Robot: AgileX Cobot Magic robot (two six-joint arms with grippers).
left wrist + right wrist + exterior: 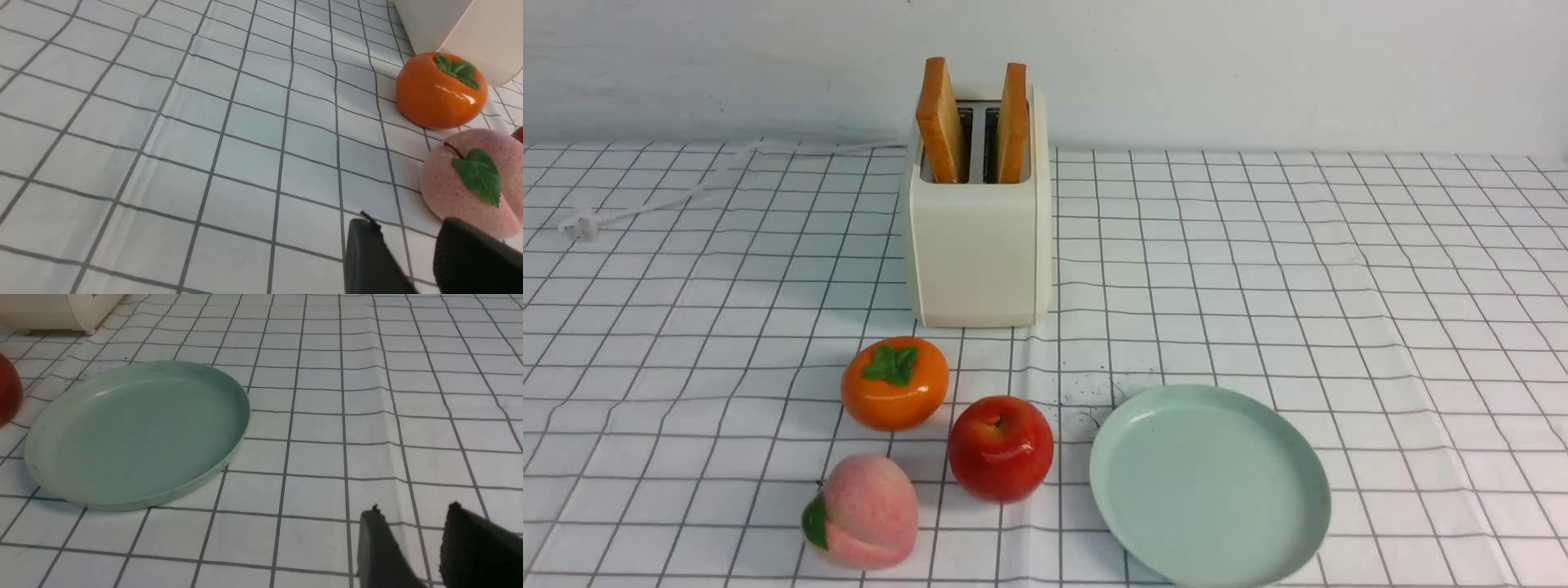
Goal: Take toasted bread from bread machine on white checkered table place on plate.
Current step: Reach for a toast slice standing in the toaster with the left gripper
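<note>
Two slices of toasted bread (942, 120) (1013, 122) stand upright in the slots of the cream bread machine (978, 237) at the back middle of the white checkered table (1339, 286). The mint-green plate (1210, 486) lies bare at the front right; it also shows in the right wrist view (135, 433). Neither arm appears in the front view. My left gripper (408, 228) hovers over the cloth beside the pink peach, open, with nothing between its fingers. My right gripper (412, 510) is open over the cloth to the plate's side, holding nothing.
An orange persimmon (895, 382), a red apple (1001, 447) and a pink peach (862, 511) sit in front of the bread machine, left of the plate. The white cord and plug (580, 222) trail at the far left. A white wall closes the back.
</note>
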